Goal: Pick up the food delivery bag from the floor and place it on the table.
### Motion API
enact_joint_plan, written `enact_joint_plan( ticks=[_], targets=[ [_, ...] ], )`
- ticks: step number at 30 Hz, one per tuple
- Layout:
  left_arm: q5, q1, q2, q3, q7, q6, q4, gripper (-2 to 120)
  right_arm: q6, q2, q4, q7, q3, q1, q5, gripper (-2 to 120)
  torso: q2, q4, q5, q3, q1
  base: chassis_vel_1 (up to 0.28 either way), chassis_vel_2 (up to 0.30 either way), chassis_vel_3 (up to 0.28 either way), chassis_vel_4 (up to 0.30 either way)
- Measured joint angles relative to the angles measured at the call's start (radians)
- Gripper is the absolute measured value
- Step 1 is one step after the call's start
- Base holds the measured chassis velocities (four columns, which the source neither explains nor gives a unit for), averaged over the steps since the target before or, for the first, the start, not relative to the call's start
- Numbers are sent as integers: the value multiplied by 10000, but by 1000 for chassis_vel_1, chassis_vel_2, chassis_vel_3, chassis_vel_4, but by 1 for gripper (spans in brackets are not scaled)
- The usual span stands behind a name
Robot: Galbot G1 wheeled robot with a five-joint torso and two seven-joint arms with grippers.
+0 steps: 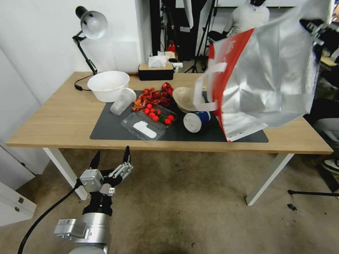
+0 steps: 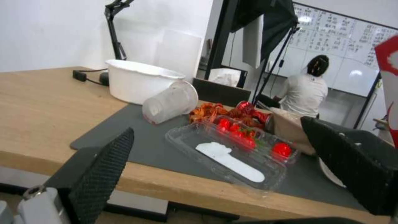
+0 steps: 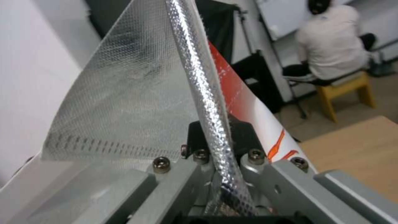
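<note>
Food delivery bag: white-and-red with silver foil lining, hanging tilted in the air over the right end of the table, its lower corner low over the dark grey mat; whether that corner touches the mat cannot be told. White strap handles hang from the red face toward the middle of the table. Right gripper: clamped on the bag's foil rim, the shiny edge running between its closed black pads; in the head view it sits at the bag's upper right corner. Left gripper: low in front of the table's near edge, above the floor, fingers spread wide and holding nothing; its two black textured fingertips point toward the tabletop. On the mat: clear plastic clamshell tray with a flat white label on it, cherry tomatoes in its far half; pile of red crayfish behind it; translucent plastic cup lying on its side near the mat's left part; blue paper cup with white lid on its side just beside the bag; tan rounded lid or bowl behind that cup. White bowl at the mat's far left corner. Desk lamp and black tissue box along the far edge.
</note>
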Motion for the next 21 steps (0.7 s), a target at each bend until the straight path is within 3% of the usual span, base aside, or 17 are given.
enact_joint_plan(
  ticks=[21],
  targets=[
    [43,-39,-3,39,-6,-63,106,100,-1028,5,-1179,1125,-247,621,1325,0,0,-3,-1,-1,-2,0,0,0,0]
  ],
)
